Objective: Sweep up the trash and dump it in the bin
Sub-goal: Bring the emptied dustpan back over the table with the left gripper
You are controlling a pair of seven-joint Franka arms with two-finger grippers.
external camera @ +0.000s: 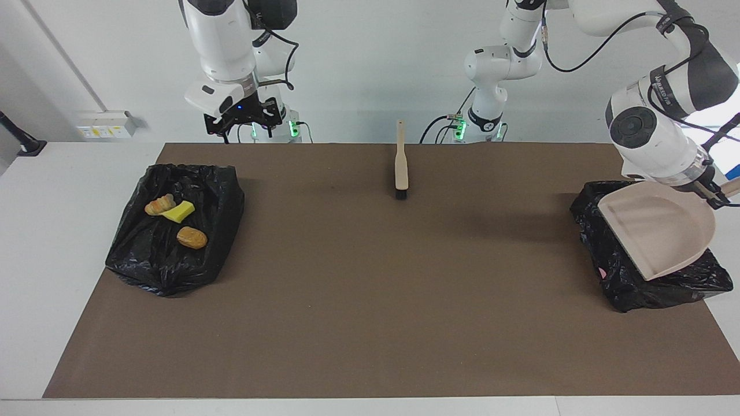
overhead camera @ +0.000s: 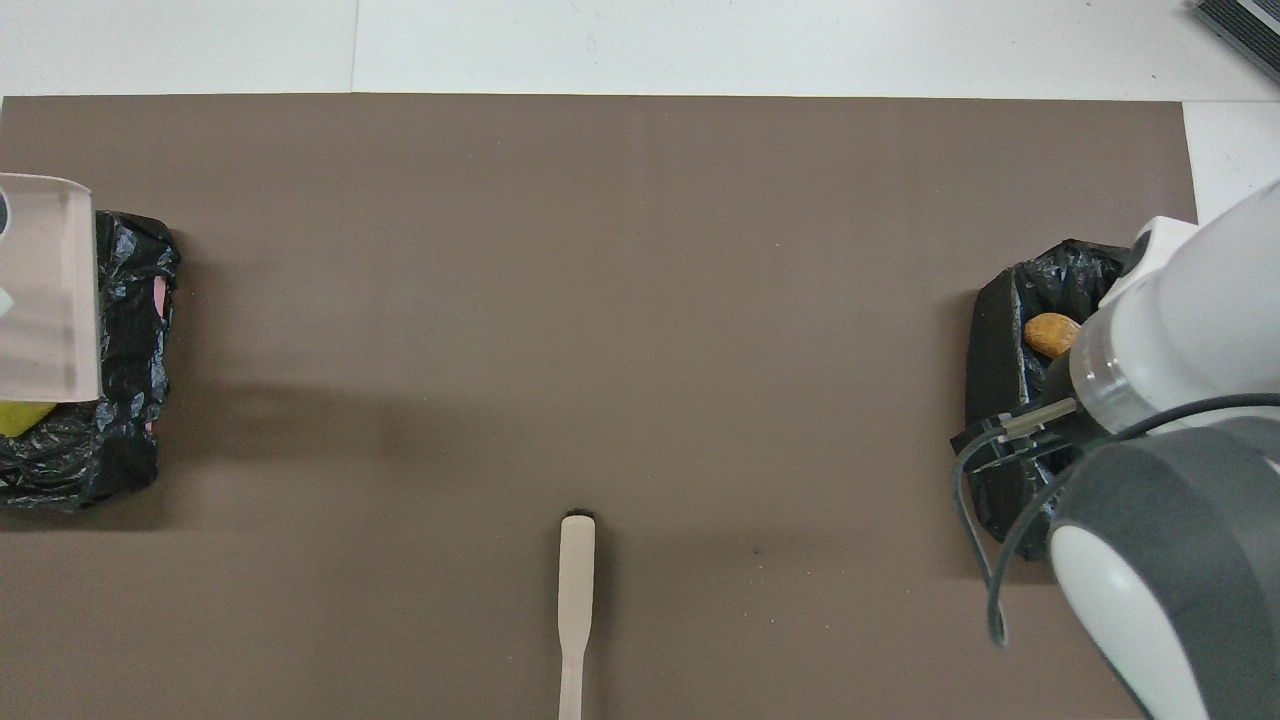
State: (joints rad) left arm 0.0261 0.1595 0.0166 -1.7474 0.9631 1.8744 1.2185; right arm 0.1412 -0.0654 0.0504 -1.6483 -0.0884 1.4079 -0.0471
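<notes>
Two black-bagged bins hold the trash. The bin point(external camera: 173, 254) at the right arm's end holds a croissant piece point(external camera: 160, 204), a yellow sponge point(external camera: 179, 212) and a bread piece point(external camera: 192, 237). My left gripper point(external camera: 712, 195) is shut on the handle of the beige dustpan point(external camera: 659, 231), which hangs tilted over the other bin point(external camera: 647, 289) and hides its trash. In the overhead view, a yellow bit point(overhead camera: 18, 416) shows under the dustpan point(overhead camera: 45, 290). My right gripper point(external camera: 241, 122) hangs open and empty over the mat, near its bin.
The beige brush point(external camera: 400, 167) lies on the brown mat point(external camera: 370, 289) midway between the arms, close to the robots, bristle end pointing away from them. In the overhead view, the right arm covers most of its bin point(overhead camera: 1005, 320); one bread piece point(overhead camera: 1048, 333) shows.
</notes>
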